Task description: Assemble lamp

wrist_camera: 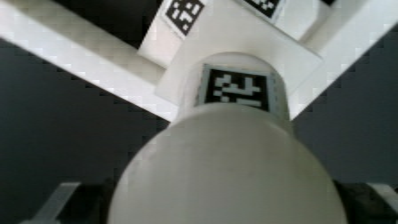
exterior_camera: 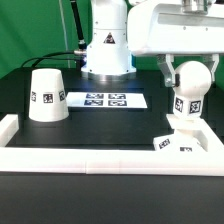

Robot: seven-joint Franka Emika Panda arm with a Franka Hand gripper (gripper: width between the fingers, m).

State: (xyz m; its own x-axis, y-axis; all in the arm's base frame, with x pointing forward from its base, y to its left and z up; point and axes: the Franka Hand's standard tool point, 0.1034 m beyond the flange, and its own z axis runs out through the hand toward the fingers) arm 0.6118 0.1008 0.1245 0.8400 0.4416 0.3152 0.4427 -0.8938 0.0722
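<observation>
My gripper (exterior_camera: 188,76) is shut on the ball top of the white bulb (exterior_camera: 188,103) and holds it upright at the exterior view's right. The bulb's stem reaches down to the small square base (exterior_camera: 170,143), which lies by the front rail near the corner. I cannot tell whether the stem is seated in the base. The white cone shade (exterior_camera: 46,97) stands alone at the exterior view's left. In the wrist view the bulb (wrist_camera: 222,150) fills the middle between my gripper's (wrist_camera: 217,205) fingers, with its tag towards the camera and the base (wrist_camera: 192,35) beyond it.
The marker board (exterior_camera: 108,100) lies flat in the middle of the black table. White border rails (exterior_camera: 90,157) run along the front and both sides. The arm's base (exterior_camera: 106,50) stands at the back.
</observation>
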